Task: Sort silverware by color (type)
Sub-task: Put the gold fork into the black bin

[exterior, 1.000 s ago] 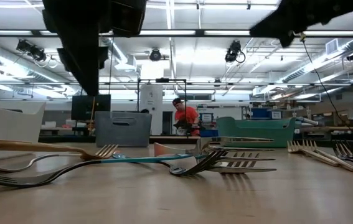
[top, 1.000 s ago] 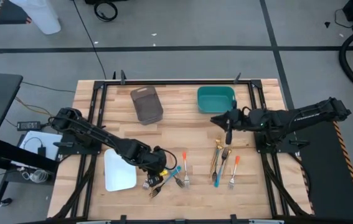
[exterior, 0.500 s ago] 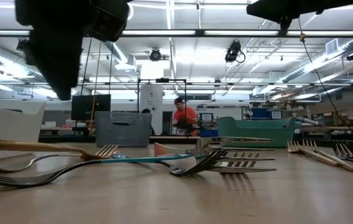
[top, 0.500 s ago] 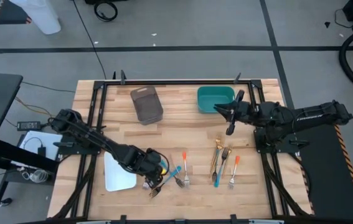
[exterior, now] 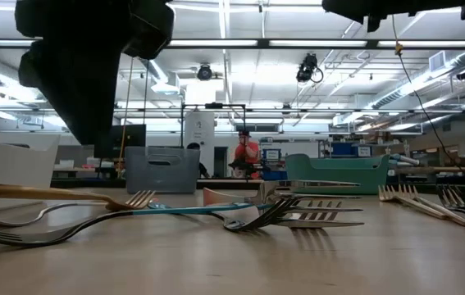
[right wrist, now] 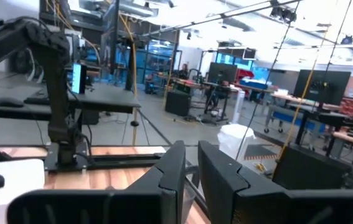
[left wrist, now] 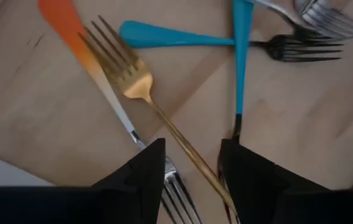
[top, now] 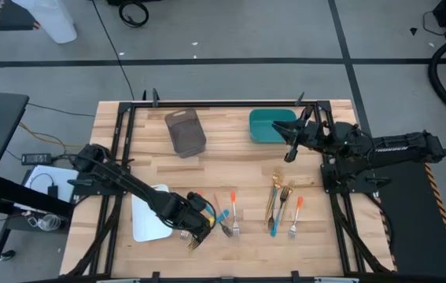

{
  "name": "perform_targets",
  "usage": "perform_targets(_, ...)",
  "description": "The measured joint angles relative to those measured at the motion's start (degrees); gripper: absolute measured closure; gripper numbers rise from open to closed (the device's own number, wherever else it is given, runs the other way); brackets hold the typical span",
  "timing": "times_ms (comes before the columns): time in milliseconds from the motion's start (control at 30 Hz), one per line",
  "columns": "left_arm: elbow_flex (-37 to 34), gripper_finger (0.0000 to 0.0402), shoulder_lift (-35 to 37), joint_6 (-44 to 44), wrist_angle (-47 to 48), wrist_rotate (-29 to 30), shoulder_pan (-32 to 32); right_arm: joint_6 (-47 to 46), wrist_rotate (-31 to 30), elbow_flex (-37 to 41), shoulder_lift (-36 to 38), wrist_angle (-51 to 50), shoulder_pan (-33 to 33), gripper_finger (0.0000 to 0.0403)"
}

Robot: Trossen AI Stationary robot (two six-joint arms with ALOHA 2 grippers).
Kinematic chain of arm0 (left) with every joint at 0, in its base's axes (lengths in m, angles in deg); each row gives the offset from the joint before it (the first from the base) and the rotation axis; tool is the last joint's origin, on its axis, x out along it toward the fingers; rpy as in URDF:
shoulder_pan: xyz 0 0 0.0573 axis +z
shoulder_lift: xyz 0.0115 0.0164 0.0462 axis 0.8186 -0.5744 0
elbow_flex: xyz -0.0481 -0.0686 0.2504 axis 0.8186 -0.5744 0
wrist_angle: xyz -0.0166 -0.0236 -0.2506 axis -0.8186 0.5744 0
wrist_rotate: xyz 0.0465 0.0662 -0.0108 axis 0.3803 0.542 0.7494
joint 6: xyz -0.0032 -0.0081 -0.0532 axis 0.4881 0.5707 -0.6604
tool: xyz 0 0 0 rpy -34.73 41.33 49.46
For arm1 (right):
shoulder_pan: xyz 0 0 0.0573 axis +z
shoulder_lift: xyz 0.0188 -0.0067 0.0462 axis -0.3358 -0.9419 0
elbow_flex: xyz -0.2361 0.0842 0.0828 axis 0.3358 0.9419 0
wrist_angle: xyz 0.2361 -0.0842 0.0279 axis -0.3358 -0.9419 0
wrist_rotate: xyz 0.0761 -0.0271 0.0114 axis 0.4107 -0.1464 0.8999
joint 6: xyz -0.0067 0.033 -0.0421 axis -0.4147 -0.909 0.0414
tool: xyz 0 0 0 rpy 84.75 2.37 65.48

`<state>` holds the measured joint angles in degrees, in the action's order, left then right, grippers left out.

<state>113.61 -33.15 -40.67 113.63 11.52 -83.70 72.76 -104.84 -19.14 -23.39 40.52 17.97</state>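
Gold fork, two blue-handled forks, one orange-handled.

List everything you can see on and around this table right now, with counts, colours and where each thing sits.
Table: one, light wood, centre.
Grey tray: one, far side, left of middle.
Teal tray: one, far side, right of middle.
White tray: one, near left.
Near-left forks: at least five, crossing in a pile; one gold fork, two blue-handled forks, orange-handled ones.
Near-right forks: about four; gold, dark, blue-handled, orange-handled.
Person: one, red top, in the room behind.
Left gripper: open, low over the near-left pile, astride the gold fork's handle.
Right gripper: raised beside the teal tray.
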Motion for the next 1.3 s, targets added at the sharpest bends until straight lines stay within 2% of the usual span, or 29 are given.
perform_targets(100,2.02,0.0254,-2.43,0.55,3.23,-0.02,0.03,0.0,0.53,0.0,-0.47,0.81,-0.87,0.0347)
perform_targets(500,2.55,0.0259,-4.25,-5.82,2.09,0.68,0.59,-0.26,3.24,0.02,-3.28,1.46,-1.55,0.0347)
perform_targets(600,2.54,0.0248,-4.24,-6.06,1.34,1.1,0.66,-0.61,3.51,0.02,-4.21,1.38,-1.55,0.0347)
perform_targets(800,2.54,0.0199,-4.67,-6.91,0.8,1.03,0.68,-1.99,3.55,0.02,-5.61,1.42,-1.55,0.0347)
perform_targets(967,2.53,0.0179,-6.16,-6.78,0.45,-1.99,0.59,-2.03,3.55,0.01,-5.88,1.23,-1.55,0.0347)
perform_targets(1300,2.52,0.0213,-8.98,-5.55,-1.13,-4.22,0.57,-2.25,3.68,0.02,-6.05,1.41,-1.5,0.0347)
